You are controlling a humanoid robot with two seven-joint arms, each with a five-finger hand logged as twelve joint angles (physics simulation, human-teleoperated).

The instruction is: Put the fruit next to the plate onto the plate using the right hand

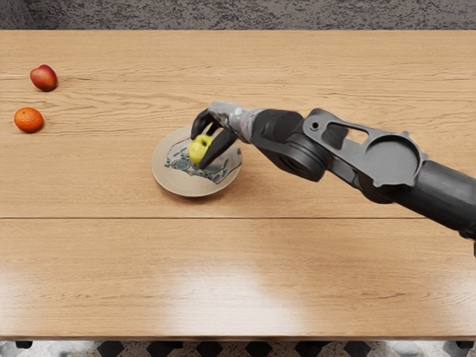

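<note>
From the head view, my right hand [213, 134], reaching in on its dark arm, has its black fingers [220, 146] curled around the small yellow-green apple [198, 149], which sits over the middle of the round cream plate with a green pattern [172, 181]; I cannot tell whether it touches the plate. Well apart to the plate's left on the light wooden table [238, 268] lie a round orange fruit [29, 120] and, beyond it, a red apple [44, 77].

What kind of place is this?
Probably a pretend kitchen or dining room: a wooden table, a plate, an orange, and a green apple in the right hand.
</note>
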